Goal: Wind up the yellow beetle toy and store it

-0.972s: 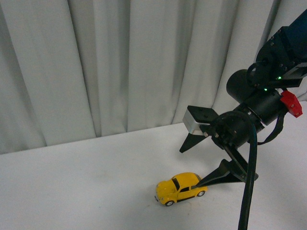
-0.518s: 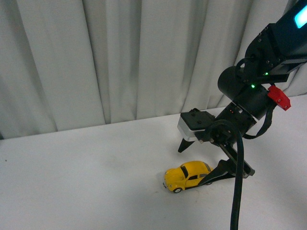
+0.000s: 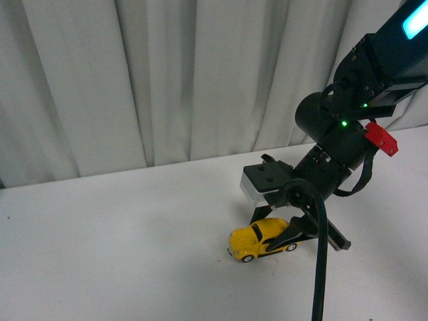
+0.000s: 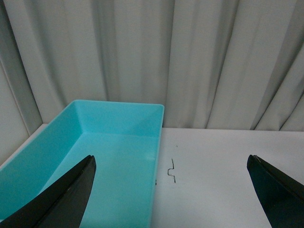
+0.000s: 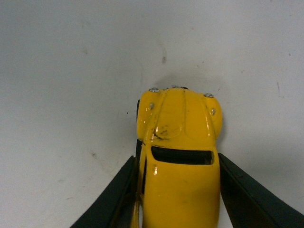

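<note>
The yellow beetle toy (image 3: 261, 239) stands on its wheels on the white table, nose pointing left in the front view. My right gripper (image 3: 274, 235) is shut on the yellow beetle toy, one black finger on each side of its body. In the right wrist view the yellow beetle toy (image 5: 179, 161) fills the space between the two fingers (image 5: 114, 199), hood pointing away from the camera. My left gripper (image 4: 173, 190) is open with nothing between its fingers, hanging above the edge of the turquoise bin (image 4: 121, 121). The left arm does not show in the front view.
The turquoise bin is empty and sits near the grey curtain (image 4: 190, 61). A small bent wire mark (image 4: 172, 169) lies on the white table (image 3: 120, 247) beside the bin. A black cable (image 3: 319, 267) hangs from the right arm in front of the car.
The right gripper has come down and left around the car and shut on it. The car has shifted slightly on the table.
</note>
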Tool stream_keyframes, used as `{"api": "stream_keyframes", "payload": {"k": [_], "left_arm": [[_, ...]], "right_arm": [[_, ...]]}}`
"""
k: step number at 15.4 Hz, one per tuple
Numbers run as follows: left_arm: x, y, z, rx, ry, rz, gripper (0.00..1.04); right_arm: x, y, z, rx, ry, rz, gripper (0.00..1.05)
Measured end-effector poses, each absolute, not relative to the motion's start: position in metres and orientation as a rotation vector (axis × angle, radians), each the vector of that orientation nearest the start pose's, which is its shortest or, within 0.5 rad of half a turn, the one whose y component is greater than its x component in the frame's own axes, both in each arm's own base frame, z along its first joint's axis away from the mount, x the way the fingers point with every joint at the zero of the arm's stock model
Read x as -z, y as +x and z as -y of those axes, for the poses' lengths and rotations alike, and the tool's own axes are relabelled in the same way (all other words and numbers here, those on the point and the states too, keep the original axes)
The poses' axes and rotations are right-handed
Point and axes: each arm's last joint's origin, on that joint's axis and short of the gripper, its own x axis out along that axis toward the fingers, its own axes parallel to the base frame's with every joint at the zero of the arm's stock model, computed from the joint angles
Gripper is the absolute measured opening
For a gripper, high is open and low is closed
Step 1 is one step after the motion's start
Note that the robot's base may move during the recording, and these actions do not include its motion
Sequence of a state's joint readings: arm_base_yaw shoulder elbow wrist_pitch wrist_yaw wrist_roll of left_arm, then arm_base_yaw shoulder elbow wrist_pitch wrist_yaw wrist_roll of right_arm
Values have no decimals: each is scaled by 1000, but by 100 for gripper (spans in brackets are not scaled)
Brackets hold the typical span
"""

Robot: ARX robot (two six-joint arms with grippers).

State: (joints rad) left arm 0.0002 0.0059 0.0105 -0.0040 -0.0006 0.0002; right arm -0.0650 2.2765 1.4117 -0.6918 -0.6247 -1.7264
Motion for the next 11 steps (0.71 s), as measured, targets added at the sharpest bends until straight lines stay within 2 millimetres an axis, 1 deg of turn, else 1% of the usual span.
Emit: {"api": "stream_keyframes", "payload": {"k": [1, 2, 5, 11], "left_arm": [[-166, 97, 0, -1, 0, 1, 98], [-166, 97, 0, -1, 0, 1, 98], [-166, 97, 0, -1, 0, 1, 98], [-166, 97, 0, -1, 0, 1, 98]], "right_arm": [[-66, 397, 9, -1443, -831, -645, 45], [-66, 397, 6, -1436, -796, -659, 41], [-68, 401, -2, -1414, -755, -684, 41], [-65, 401, -1, -1400, -783, -677, 40]]}}
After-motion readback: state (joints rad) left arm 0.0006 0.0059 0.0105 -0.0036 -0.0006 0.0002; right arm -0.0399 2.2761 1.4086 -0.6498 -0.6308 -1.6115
